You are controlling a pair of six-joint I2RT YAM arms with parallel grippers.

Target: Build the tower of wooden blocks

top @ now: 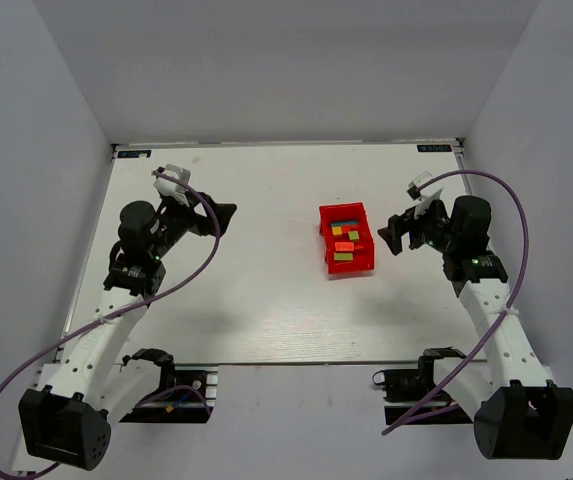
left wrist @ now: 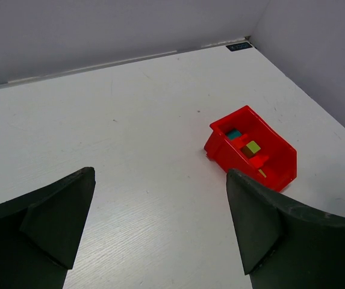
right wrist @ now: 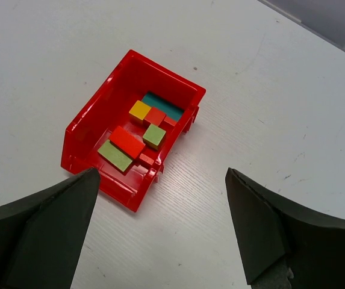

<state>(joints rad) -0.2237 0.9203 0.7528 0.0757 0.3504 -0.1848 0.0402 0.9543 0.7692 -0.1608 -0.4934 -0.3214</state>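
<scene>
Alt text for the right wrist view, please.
A red plastic tray on a white table holds loose wood blocks: teal, yellow, red and green pieces. The open right gripper shows dark fingers at the bottom corners.

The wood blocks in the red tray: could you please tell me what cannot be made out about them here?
Top external: wood blocks too small to count.
Left wrist: red tray walls hide most of them.
Right wrist: teal block partly hidden by yellow cube and red cube; its length is unclear.

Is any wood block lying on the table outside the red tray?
No: in the right wrist view all the blocks lie inside the red tray, none on the table.
</scene>
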